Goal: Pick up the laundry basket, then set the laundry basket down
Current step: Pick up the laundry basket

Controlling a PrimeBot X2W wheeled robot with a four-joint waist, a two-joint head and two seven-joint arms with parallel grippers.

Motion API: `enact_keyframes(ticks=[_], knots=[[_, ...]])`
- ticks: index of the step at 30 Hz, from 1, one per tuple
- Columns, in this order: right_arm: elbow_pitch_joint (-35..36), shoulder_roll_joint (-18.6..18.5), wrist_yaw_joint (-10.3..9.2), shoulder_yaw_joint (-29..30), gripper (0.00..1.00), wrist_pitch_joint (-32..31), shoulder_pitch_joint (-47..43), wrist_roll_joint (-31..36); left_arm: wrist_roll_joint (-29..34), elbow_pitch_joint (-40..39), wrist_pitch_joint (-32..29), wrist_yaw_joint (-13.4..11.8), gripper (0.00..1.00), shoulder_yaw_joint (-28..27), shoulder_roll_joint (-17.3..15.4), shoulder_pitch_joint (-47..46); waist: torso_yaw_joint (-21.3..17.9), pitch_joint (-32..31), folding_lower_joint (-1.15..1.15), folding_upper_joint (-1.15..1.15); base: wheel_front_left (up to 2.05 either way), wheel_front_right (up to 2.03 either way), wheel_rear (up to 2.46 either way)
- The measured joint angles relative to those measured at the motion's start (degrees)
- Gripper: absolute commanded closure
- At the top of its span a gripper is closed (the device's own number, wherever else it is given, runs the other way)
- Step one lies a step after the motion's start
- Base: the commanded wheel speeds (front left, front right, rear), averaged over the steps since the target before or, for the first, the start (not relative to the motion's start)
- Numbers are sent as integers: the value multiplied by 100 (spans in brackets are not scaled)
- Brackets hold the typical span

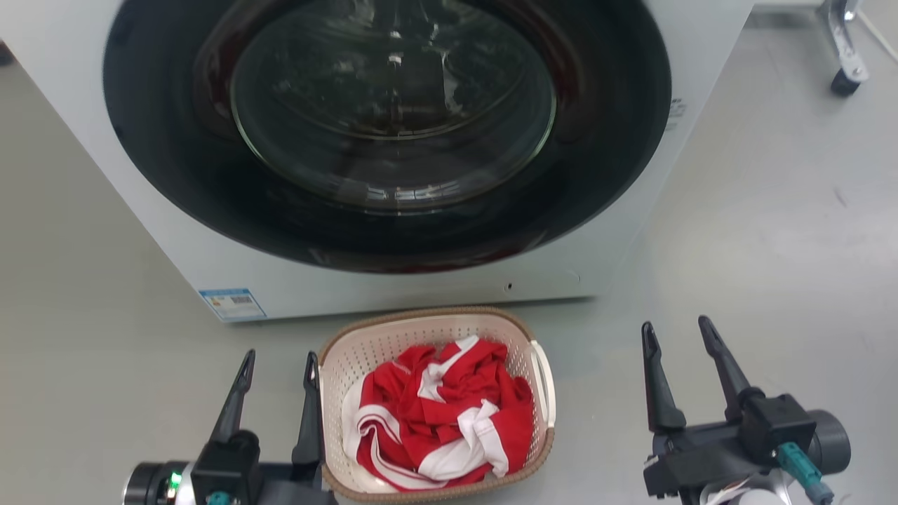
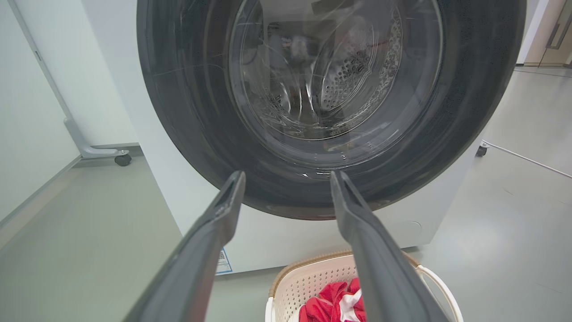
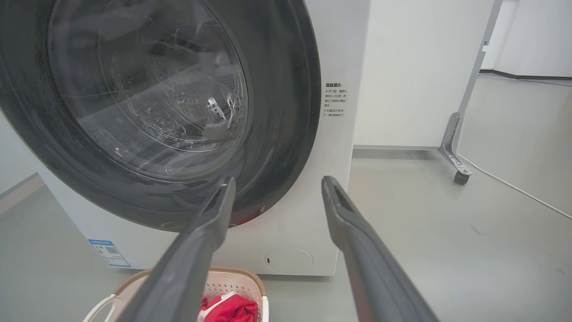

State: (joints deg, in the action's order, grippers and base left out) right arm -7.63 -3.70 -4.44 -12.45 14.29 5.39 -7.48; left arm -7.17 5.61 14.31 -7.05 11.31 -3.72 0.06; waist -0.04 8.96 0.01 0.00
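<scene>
Basket (image 1: 365, 351) stands upright on the floor (image 1: 772, 245), directly before the washer (image 1: 421, 287), holding red-and-white clothing (image 1: 442, 414). Left gripper (image 1: 280, 356): fingers spread, nothing held, inner finger just beside the basket's left rim; contact cannot be confirmed. Right gripper (image 1: 675, 324): fingers spread, nothing held, apart from the basket's right handle (image 1: 544, 382). Washer door (image 1: 393, 105) shut.
</scene>
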Motion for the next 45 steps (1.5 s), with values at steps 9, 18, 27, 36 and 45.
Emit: enact_keyframes(ticks=[9,18,27,36,45], knots=[[-503,-71,143,157,0,2,753,-14,-114,665,2,58,0,2,36,-879,19,799,1,0,0,0,0],[-1125,-124,202,303,0,1,1450,-55,-375,1397,15,100,0,-51,76,-1644,102,1554,0,1,0,0,0],[-1696,-130,307,267,0,29,2176,-55,-560,2109,-11,107,0,-35,133,-2375,229,2319,1,1,0,0,0],[-2273,-115,403,60,0,41,2720,4,-691,2781,-43,108,0,21,166,-3008,342,3086,0,1,0,0,0],[-2844,-99,413,14,0,41,3055,1,-864,3339,-41,152,0,259,188,-3331,412,3647,0,1,0,0,0]])
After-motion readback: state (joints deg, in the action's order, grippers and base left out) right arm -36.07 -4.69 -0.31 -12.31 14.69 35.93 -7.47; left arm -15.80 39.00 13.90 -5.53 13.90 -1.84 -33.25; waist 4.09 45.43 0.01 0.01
